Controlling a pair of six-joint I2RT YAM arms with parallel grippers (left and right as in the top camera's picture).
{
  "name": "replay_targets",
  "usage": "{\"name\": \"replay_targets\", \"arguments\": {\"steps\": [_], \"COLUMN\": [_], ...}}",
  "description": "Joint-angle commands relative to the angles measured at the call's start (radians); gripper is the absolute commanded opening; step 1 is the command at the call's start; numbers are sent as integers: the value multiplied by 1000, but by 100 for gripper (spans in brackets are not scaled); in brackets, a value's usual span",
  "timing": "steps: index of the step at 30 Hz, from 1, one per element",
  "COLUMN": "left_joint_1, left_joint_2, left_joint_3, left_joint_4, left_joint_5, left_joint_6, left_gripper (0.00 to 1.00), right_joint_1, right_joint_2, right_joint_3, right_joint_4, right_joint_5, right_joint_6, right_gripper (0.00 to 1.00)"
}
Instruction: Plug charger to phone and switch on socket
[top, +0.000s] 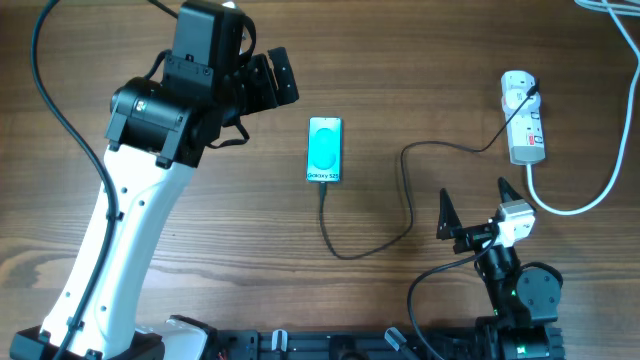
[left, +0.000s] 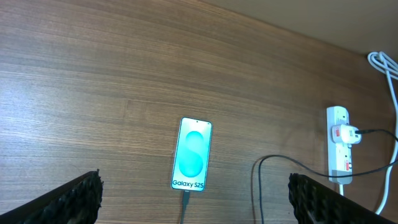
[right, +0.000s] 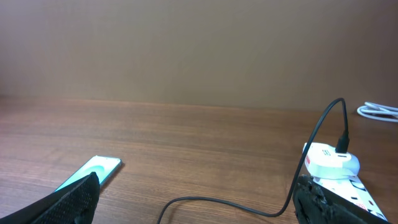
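The phone (top: 325, 150) lies flat mid-table with its cyan screen lit; it also shows in the left wrist view (left: 191, 153) and the right wrist view (right: 94, 170). The charger cable (top: 405, 190) runs from the phone's near short edge, where its connector sits in the port (left: 185, 198), in a loop to the plug in the socket (top: 524, 128). The socket is a white power strip at the right with a red-marked switch (left: 339, 148). My left gripper (top: 272, 80) is open and empty, left of and behind the phone. My right gripper (top: 472, 208) is open and empty, near the front right.
A thick white cord (top: 590, 205) trails from the socket along the table's right side and loops at the far right corner (left: 385, 68). The left arm's white body (top: 120, 250) spans the left of the table. Black base hardware lines the front edge.
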Motion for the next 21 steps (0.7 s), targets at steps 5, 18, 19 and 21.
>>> {"name": "replay_targets", "arguments": {"steps": [5,18,19,21], "left_joint_1": [3,3,3,3], "left_joint_2": [-1,-1,-1,-1], "left_joint_3": [-6,-6,-6,-6], "left_joint_4": [3,3,3,3], "left_joint_5": [-14,-13,-14,-14], "left_joint_6": [-9,-10,-10,-10], "left_gripper": [100,100,100,100], "right_joint_1": [3,3,3,3], "right_joint_2": [-12,-12,-12,-12], "right_joint_3": [-2,-2,-2,-2], "right_joint_4": [3,3,3,3], "right_joint_5": [13,13,13,13], "right_joint_6": [0,-1,-1,-1], "right_gripper": [100,100,100,99]}}
